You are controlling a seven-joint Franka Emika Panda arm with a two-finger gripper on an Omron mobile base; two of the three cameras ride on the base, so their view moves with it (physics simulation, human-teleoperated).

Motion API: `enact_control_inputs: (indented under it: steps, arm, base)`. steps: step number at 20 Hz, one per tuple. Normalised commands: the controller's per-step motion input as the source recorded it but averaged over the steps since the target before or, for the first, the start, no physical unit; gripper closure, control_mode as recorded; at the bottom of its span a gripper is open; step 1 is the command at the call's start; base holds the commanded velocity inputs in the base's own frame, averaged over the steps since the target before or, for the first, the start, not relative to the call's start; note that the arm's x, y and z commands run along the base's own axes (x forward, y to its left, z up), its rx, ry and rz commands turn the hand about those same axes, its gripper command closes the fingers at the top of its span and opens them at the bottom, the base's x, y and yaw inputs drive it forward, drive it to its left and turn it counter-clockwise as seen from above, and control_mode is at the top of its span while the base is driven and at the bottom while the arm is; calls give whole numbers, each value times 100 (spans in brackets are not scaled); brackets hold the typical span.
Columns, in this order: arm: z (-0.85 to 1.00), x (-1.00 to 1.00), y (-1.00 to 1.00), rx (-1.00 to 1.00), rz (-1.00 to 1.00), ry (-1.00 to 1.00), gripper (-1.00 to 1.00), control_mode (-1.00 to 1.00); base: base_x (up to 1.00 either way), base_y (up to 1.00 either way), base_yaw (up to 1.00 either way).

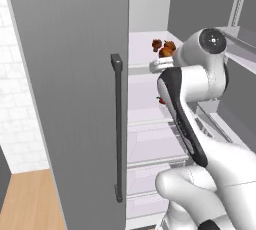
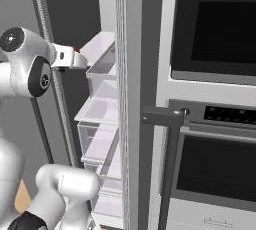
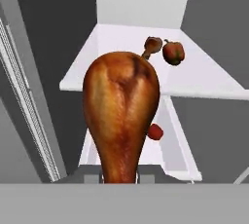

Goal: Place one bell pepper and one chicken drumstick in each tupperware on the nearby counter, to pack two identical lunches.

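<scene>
Holding 1 chicken drumstick [image 3: 121, 116] narrow-end down in its closed end effector [image 3: 120, 175], the arm is reaching into the fridge — long axis running straight out from the fingers — toward the shelf [image 3: 214, 79].

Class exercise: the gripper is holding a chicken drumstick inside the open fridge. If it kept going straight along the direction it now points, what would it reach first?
Probably the white fridge shelf ahead, where a second drumstick and a bell pepper lie. The gripper is shut on the held drumstick, which blocks much of the line, so depth is uncertain.
</scene>
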Motion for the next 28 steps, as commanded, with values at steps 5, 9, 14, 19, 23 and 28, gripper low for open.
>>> enact_control_inputs:
  steps: [5, 9, 14, 19, 23, 28]
  arm:
    - [6, -100, -34, 0, -26, 1, 100, -100]
    - [0, -100, -4, 0, 0, 1, 100, -100]
    - [0, -80, -8, 3, 0, 0, 100, 100]
    - [0, 0, 0, 0, 0, 0, 100, 100]
    - [0, 0, 0, 0, 0, 0, 100, 100]
    - [0, 0, 0, 0, 0, 0, 100, 100]
  base:
    - [0, 0, 0]
    - [0, 0, 0]
    - [-20, -2, 0]
    - [-100, -4, 0]
    - [-100, -12, 0]
    - [-87, -92, -6]
